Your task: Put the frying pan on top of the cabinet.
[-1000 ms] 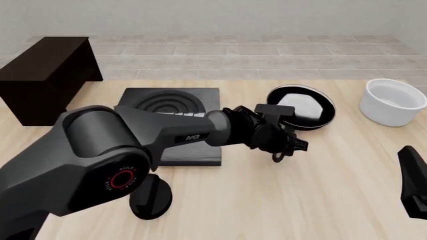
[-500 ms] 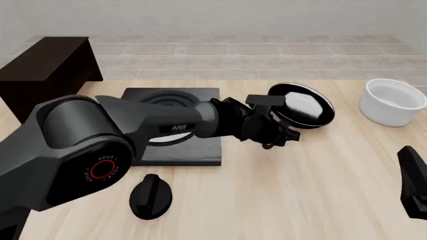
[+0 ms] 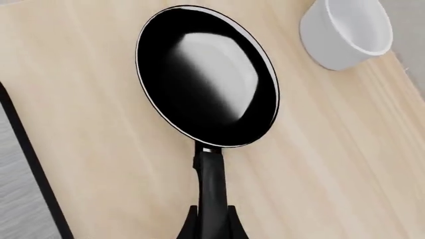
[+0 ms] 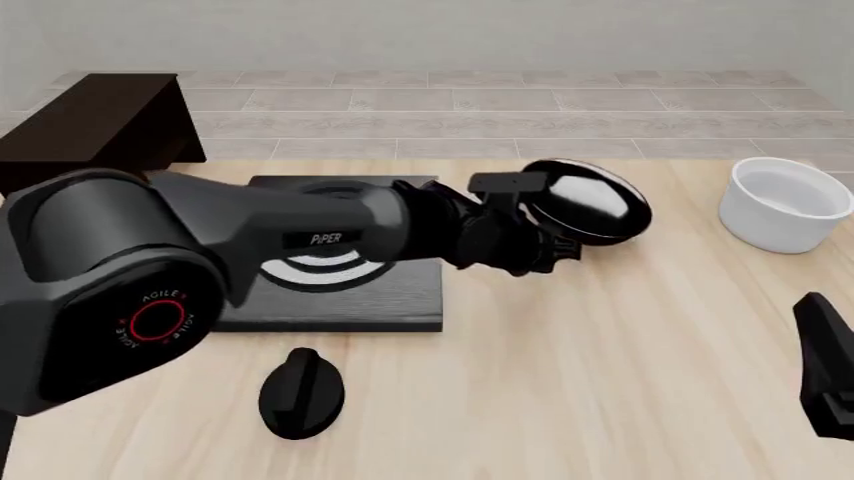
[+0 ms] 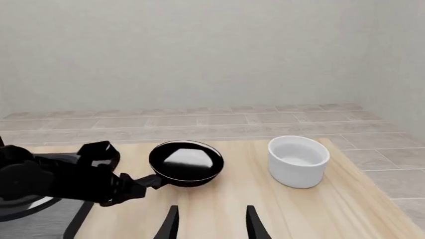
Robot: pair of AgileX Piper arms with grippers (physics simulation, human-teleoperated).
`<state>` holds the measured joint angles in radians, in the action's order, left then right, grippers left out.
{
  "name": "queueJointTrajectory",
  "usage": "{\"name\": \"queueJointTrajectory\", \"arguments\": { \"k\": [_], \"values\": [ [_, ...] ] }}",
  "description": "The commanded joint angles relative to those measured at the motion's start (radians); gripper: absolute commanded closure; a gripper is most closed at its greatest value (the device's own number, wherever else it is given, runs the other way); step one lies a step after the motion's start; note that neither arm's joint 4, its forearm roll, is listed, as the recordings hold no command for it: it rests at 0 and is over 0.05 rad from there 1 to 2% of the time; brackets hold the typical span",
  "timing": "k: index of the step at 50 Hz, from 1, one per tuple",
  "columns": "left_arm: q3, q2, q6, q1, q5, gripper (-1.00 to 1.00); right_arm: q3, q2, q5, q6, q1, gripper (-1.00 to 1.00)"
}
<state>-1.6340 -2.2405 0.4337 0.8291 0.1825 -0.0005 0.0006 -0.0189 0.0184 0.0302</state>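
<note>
- The frying pan (image 4: 587, 208) is being held by its handle in the left gripper (image 3: 211, 225), whose fingers are seen closed against both sides of the thin black handle in the left wrist view.
- The pan is being carried tilted above the light wooden table (image 4: 627, 370), right of the stove plate (image 4: 350, 262) and left of the white bowl (image 4: 783, 204); a bright reflection is being shown on its glossy inside.
- In the right wrist view the pan (image 5: 186, 162) is being seen clear of the table surface, with the bowl (image 5: 298, 160) standing well apart on its right.
- The left arm (image 4: 240, 260) is being stretched across the stove plate, so that much of the concentric rings is being hidden.
- The cabinet (image 4: 94, 130) is being seen at the far left of the table, well apart from the pan, with its flat top bare.
- A black knob (image 4: 300, 392) is lying on the table near the front, just beside the near edge of the stove plate.
- The right gripper (image 5: 210, 224) is being held at the near right with its fingers spread apart and nothing between them.
</note>
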Motion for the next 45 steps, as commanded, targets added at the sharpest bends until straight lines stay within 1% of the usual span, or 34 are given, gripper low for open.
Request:
{"name": "queueJointTrajectory", "arguments": {
  "k": [1,13,24,26,34,36,38,41,43,45],
  "values": [
    [0.008,0.053,-0.001,-0.006,-0.036,1.0,0.0,0.0,0.001,-0.002,-0.001,-1.0],
    [0.042,0.094,0.007,-0.012,-0.068,1.0,0.0,0.0,0.002,-0.005,-0.002,-1.0],
    [0.075,0.192,-0.04,-0.073,-0.068,1.0,0.0,0.0,0.003,-0.008,-0.004,-1.0],
    [0.083,0.218,-0.032,-0.086,-0.07,1.0,0.0,0.0,0.005,-0.009,-0.006,-1.0],
    [0.105,0.29,-0.066,-0.099,-0.068,1.0,0.0,0.0,0.007,-0.018,-0.008,-1.0],
    [0.106,0.297,-0.064,-0.104,-0.065,1.0,0.0,0.0,0.008,-0.022,-0.009,-1.0],
    [0.111,0.331,-0.081,-0.13,-0.058,1.0,0.0,0.001,0.01,-0.022,-0.011,-1.0],
    [0.112,0.348,-0.081,-0.131,-0.05,1.0,0.0,0.001,0.011,-0.024,-0.013,-1.0],
    [0.118,0.369,-0.091,-0.149,-0.046,1.0,0.0,0.001,0.011,-0.025,-0.013,-1.0],
    [0.125,0.389,-0.114,-0.175,-0.045,1.0,0.0,0.001,0.011,-0.025,-0.012,-1.0]
  ]
}}
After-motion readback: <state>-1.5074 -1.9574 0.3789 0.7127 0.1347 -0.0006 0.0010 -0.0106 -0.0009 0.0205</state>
